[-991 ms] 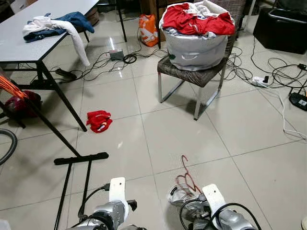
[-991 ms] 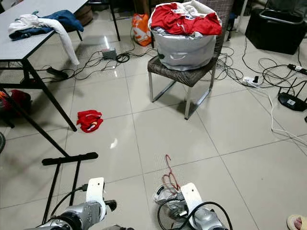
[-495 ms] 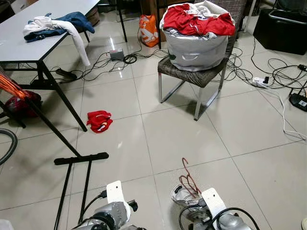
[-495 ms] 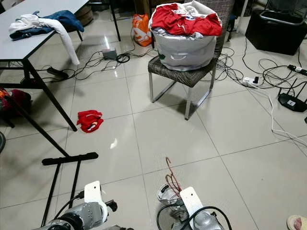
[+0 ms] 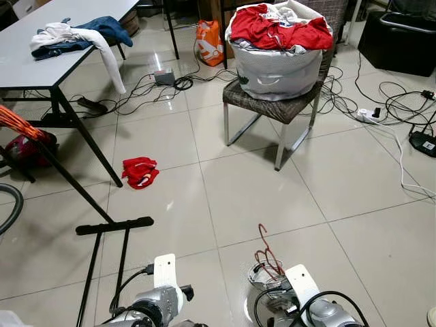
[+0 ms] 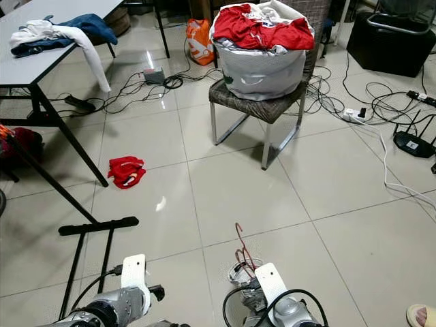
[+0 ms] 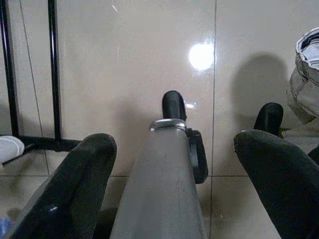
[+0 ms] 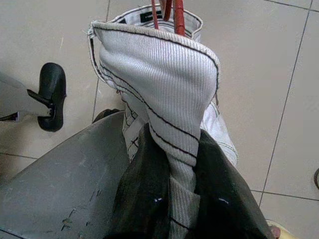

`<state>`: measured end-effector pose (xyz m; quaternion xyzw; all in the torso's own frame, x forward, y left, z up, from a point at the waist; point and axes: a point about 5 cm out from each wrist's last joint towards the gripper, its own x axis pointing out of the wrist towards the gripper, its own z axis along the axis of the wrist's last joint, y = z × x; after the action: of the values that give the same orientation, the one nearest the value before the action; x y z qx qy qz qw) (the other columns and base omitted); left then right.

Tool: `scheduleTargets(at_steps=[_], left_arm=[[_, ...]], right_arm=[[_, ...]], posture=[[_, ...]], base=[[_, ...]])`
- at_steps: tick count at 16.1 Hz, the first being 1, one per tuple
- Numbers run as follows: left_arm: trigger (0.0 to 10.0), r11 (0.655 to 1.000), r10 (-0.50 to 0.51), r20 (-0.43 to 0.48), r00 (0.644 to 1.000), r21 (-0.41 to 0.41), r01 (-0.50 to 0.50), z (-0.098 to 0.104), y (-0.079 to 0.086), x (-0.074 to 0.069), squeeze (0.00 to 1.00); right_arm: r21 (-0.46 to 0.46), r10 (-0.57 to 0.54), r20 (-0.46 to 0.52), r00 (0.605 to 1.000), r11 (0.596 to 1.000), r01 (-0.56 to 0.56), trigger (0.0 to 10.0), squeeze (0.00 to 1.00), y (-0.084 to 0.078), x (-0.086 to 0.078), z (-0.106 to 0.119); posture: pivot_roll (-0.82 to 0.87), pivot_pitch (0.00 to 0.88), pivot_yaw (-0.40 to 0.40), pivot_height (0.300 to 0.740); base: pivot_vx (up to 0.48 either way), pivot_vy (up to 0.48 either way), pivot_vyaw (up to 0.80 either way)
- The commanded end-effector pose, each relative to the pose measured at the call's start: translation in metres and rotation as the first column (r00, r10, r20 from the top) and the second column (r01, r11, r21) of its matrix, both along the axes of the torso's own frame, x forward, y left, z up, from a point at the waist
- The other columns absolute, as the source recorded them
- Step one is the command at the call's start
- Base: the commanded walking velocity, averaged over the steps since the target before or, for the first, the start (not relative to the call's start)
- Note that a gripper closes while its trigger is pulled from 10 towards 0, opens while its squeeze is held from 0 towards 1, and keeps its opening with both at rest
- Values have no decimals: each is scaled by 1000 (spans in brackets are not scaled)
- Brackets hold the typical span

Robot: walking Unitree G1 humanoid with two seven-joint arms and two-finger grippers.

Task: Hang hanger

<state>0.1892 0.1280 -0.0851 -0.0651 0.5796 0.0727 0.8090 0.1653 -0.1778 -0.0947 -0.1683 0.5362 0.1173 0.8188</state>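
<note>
Head cams first: the red hanger (image 5: 264, 251) was already up in the right gripper (image 8: 182, 199), low in front of the robot, with its hook poking up and forward, away from the body. A white striped garment (image 5: 262, 276) was bunched round the hanger's lower part. The black rack base (image 5: 112, 227) sat on the floor off to the robot's left, and a bunch of orange hangers (image 5: 20, 125) peeked in at the far left edge, so my guess was the rail was up that side. That made the hanging spot left and above the hanger, on the opposite side from the arm carrying it.

Left wrist cam: the left gripper (image 7: 174, 164) had its two black fingers (image 7: 75, 169) spread wide with nothing between them, just floor tiles, a grey leg with a black end and the rack's black bars underneath.

Right wrist cam: the right gripper's fingers were pinched tight on a fold of the white striped garment, with the red hanger wires coming out of its collar beyond the fingertips. So the hanger's long axis ran pretty much straight out along the fingers.
</note>
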Motion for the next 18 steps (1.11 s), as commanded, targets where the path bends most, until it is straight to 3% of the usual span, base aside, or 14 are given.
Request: scheduleTargets(at_steps=[1,4,6,8,11,13,18], left_arm=[[10000,1000,-16,20,1000,17,15,2,5,4,0],[10000,999,-31,19,999,24,31,1,5,2,0],[10000,999,-43,17,999,27,43,0,5,1,0],[10000,998,-51,19,999,30,50,0,6,1,0],[10000,998,-55,20,998,34,54,1,7,2,0],[10000,998,-59,21,998,37,58,1,8,3,0],[10000,997,-64,28,998,44,63,2,9,5,0]], right_arm=[[25,-3,-35,999,1000,4,10000,0,5,-8,-4],[28,-13,-34,999,1000,14,10000,0,5,-10,-4],[73,-97,-52,994,992,101,10000,0,7,-13,-6],[125,-205,-74,976,969,213,10000,0,9,-16,-7],[170,-256,-96,962,948,270,10000,0,13,-19,-8],[231,-341,-123,932,904,361,10000,0,17,-20,-9],[221,-289,-106,951,926,306,10000,0,21,-18,-8]], posture=[[-183,0,141,740],[-187,0,144,740],[-183,0,143,740],[-182,0,142,740],[-177,0,142,740],[-174,0,141,740],[-167,0,132,740]], base=[[0,0,0],[0,0,0],[0,0,0],[0,0,0],[0,0,0],[0,0,0],[0,0,0]])
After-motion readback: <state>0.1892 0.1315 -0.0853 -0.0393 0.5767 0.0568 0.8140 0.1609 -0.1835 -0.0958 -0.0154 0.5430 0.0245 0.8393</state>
